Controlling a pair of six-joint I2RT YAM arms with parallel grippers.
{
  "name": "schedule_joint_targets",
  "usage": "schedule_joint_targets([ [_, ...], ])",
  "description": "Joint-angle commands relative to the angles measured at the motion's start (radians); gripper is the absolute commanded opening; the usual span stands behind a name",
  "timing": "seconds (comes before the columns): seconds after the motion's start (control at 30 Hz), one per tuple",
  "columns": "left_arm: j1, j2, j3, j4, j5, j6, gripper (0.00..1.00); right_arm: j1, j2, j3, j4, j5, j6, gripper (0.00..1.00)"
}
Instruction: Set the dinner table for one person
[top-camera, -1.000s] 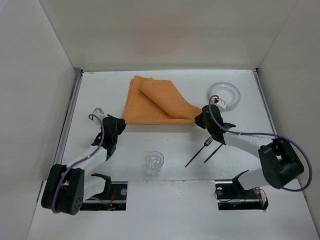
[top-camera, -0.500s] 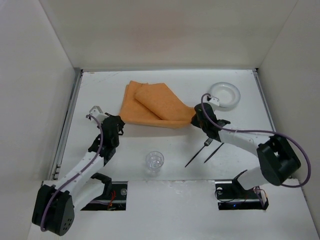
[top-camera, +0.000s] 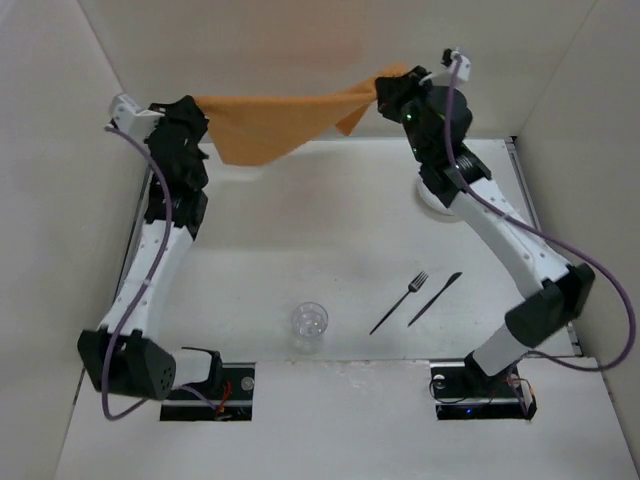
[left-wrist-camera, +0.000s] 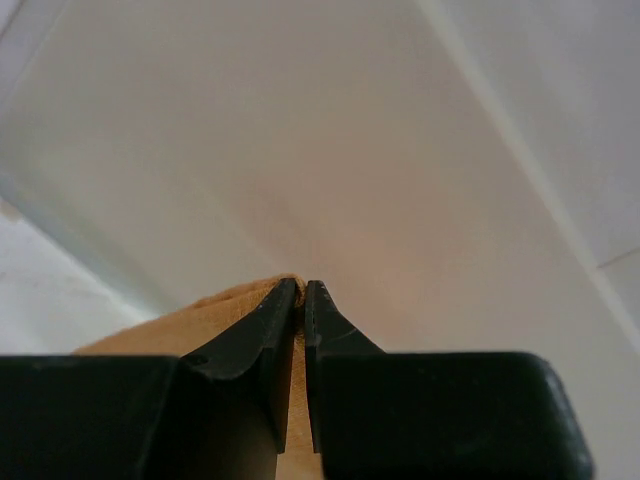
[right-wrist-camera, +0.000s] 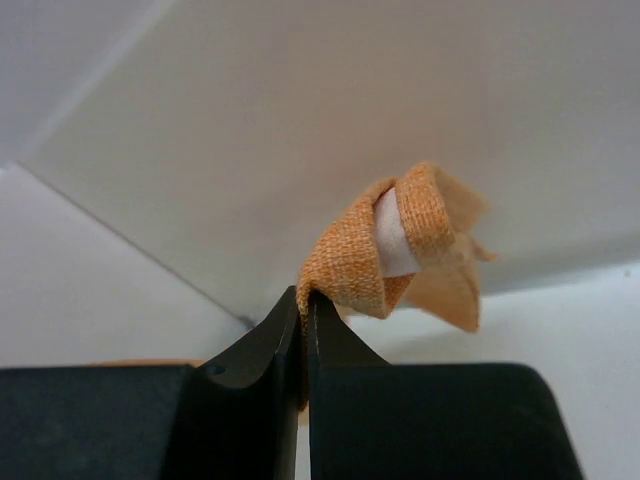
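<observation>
Now, my left end effector (top-camera: 197, 112): clenched on one corner of the orange cloth (top-camera: 268, 128), raised in the upper left of the overhead frame. In my left wrist view the two black fingers (left-wrist-camera: 262, 330) press together with the fabric edge pinched between them.
My right end effector (top-camera: 384, 90): clenched on the opposite end of the cloth, upper right of centre in the overhead frame. In my right wrist view a curled fold of the weave bunches just above the closed tips.
Cloth: held in the air above the bench (top-camera: 320, 235), stretched between my two end effectors across the top of the overhead frame, its lower edge sagging to a point toward the left.
Bench: white, fills the middle and lower part of the overhead frame, beneath the cloth and both arms.
Glassware: a clear glass (top-camera: 309, 322) stands upright at lower centre, on the bench.
Cutlery: fork (top-camera: 399, 303) and knife (top-camera: 433, 299) lie side by side, angled alike, right of the glass and apart from it.
Crockery: a white dish (top-camera: 432, 203) right of centre, mostly hidden behind my right arm.
</observation>
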Motion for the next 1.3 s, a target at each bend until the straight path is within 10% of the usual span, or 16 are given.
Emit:
schedule_joint_targets([
  [0.0,-0.001,-0.170,-0.062,0.092,-0.031,0.096,0.02,0.027,-0.184,-0.188,0.147,0.090,-0.101,0.00],
  [0.23,-0.093,-0.335,-0.653,0.163,-0.148,0.009,0.03,0.032,-0.266,-0.778,0.245,0.044,0.093,0.01],
  [0.5,-0.090,-0.351,-1.006,0.111,-0.085,-0.126,0.03,0.070,-0.191,-1.041,0.278,-0.062,0.210,0.01],
  [0.83,-0.090,-0.686,-1.020,-0.274,-0.065,-0.149,0.05,0.159,-0.310,-1.170,0.094,-0.089,0.287,0.11],
  [0.97,-0.096,-0.736,-1.007,-0.317,-0.060,-0.143,0.08,0.191,-0.388,-1.182,-0.017,-0.093,0.301,0.32],
  [1.27,-0.091,-0.801,-0.935,-0.356,-0.112,-0.062,0.38,0.199,-0.676,-1.116,-0.247,-0.011,0.256,0.55],
])
